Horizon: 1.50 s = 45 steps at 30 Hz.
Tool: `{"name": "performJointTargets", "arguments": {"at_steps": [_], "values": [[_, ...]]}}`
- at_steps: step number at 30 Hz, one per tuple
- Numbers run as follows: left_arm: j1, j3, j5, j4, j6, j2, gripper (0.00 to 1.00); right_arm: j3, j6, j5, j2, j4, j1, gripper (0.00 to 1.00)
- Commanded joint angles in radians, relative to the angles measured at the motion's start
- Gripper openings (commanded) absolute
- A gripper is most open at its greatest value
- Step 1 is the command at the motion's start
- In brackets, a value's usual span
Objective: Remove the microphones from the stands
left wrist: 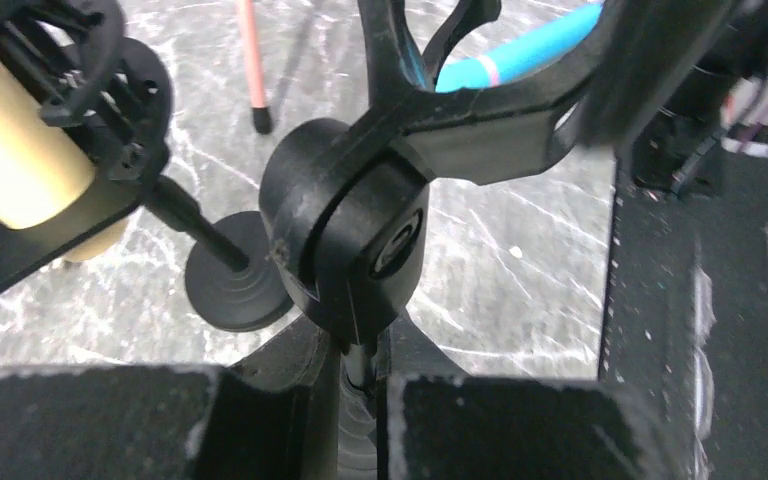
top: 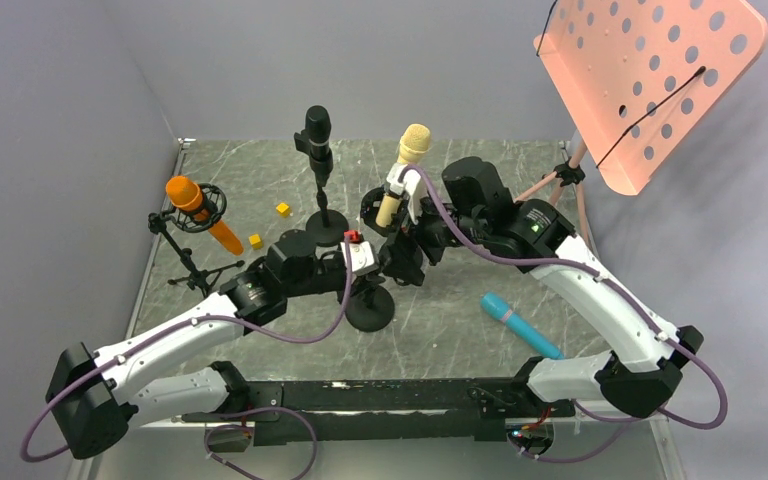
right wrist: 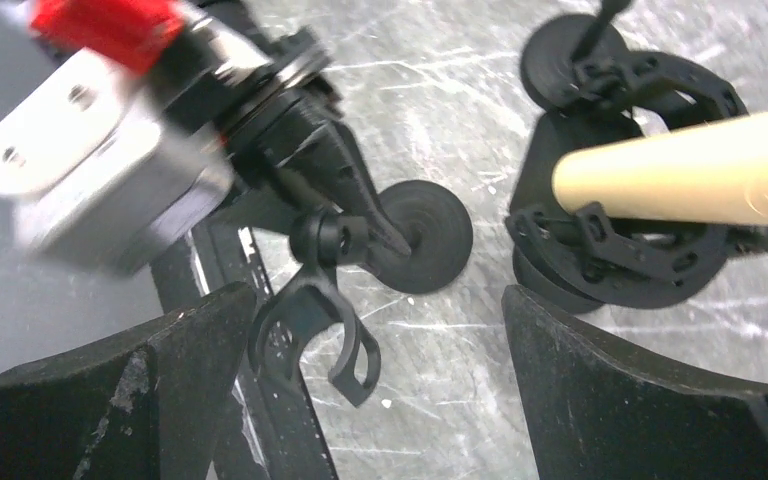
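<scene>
Grey-veined surface [top: 440, 330] is being shared by several microphones. One stand [left wrist: 350, 240] is being pinched high up by the left claw [left wrist: 360, 385], which is narrowed around it, probably so that it is being steadied against tipping. Its clip [right wrist: 310, 335] is sitting empty. The blue microphone [top: 518, 325] is lying flat on the surface beside the right arm [top: 600, 300], well apart from that stand. The right claw [right wrist: 375, 300] is being held wide near the clip, gripping nothing. Room there is being crowded by a cream microphone [top: 403, 180] in its shock mount [right wrist: 650, 255].
</scene>
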Motion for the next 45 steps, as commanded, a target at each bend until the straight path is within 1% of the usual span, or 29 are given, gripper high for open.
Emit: {"name": "performJointTargets", "arguments": {"at_steps": [1,2,4,9,12,14,19,20,21,22,23,25,26,27,28,29,30,31,33,36,39,41,43,45], "values": [[0.08,0.036,0.41,-0.047,0.124,-0.041,0.0,0.027,-0.179,-0.207,-0.062,-0.022,-0.012,1.0],[0.096,0.041,0.453,-0.068,0.138,-0.036,0.0,0.011,-0.204,-0.235,-0.072,-0.016,-0.014,1.0],[0.117,0.045,0.493,-0.084,0.16,-0.024,0.0,-0.023,-0.257,-0.295,-0.088,-0.015,-0.015,1.0],[0.124,0.051,0.517,-0.042,0.178,0.019,0.0,-0.112,-0.214,-0.346,-0.097,0.056,-0.014,1.0],[0.124,0.065,0.511,-0.029,0.169,0.039,0.0,-0.135,-0.179,-0.335,-0.099,0.094,-0.016,0.99],[0.124,0.066,0.494,0.012,0.154,0.044,0.0,-0.143,-0.148,-0.332,-0.094,0.116,-0.015,0.99],[0.124,0.094,0.41,-0.006,0.137,0.07,0.02,-0.147,-0.072,-0.338,-0.068,0.155,-0.015,0.93],[0.124,0.096,0.406,-0.007,0.135,0.07,0.07,-0.148,-0.046,-0.314,-0.06,0.165,-0.015,0.9],[0.124,0.099,0.406,-0.006,0.135,0.068,0.15,-0.151,-0.007,-0.276,-0.052,0.181,-0.015,0.85],[0.123,0.099,0.397,-0.003,0.131,0.065,0.27,-0.157,0.036,-0.225,-0.047,0.196,-0.014,0.79],[0.121,0.101,0.372,-0.008,0.124,0.057,0.41,-0.165,0.07,-0.177,-0.042,0.206,-0.014,0.75],[0.121,0.111,0.29,-0.055,0.123,0.03,0.58,-0.177,0.1,-0.097,-0.038,0.21,-0.015,0.66],[0.121,0.111,0.231,-0.088,0.125,0.006,0.61,-0.179,0.104,-0.082,-0.043,0.208,-0.015,0.64],[0.121,0.097,0.175,-0.105,0.129,-0.024,0.68,-0.182,0.107,-0.061,-0.046,0.205,-0.015,0.61],[0.121,0.069,0.129,-0.109,0.144,-0.066,0.77,-0.182,0.112,-0.042,-0.051,0.201,-0.015,0.58],[0.119,0.005,0.098,-0.095,0.163,-0.132,0.81,-0.182,0.115,-0.034,-0.05,0.196,-0.015,0.55],[0.112,-0.049,0.068,-0.076,0.191,-0.181,0.82,-0.183,0.115,-0.034,-0.052,0.195,-0.014,0.53],[0.087,-0.097,0.023,-0.057,0.238,-0.228,0.81,-0.186,0.143,-0.037,-0.054,0.198,-0.014,0.51],[0.019,-0.19,-0.058,-0.031,0.36,-0.301,0.73,-0.188,0.167,-0.039,-0.053,0.207,-0.014,0.48],[-0.072,-0.314,-0.179,0.094,0.49,-0.351,0.61,-0.181,0.191,-0.035,-0.043,0.218,-0.015,0.45],[-0.127,-0.372,-0.261,0.225,0.526,-0.325,0.51,-0.173,0.209,-0.034,-0.035,0.23,-0.015,0.45],[-0.15,-0.394,-0.283,0.292,0.551,-0.294,0.44,-0.171,0.217,-0.035,-0.032,0.235,-0.015,0.44],[-0.169,-0.418,-0.316,0.372,0.578,-0.268,0.36,-0.166,0.219,-0.038,-0.03,0.232,-0.015,0.44],[-0.177,-0.434,-0.318,0.419,0.603,-0.251,0.33,-0.162,0.218,-0.042,-0.028,0.228,-0.015,0.44]]}}
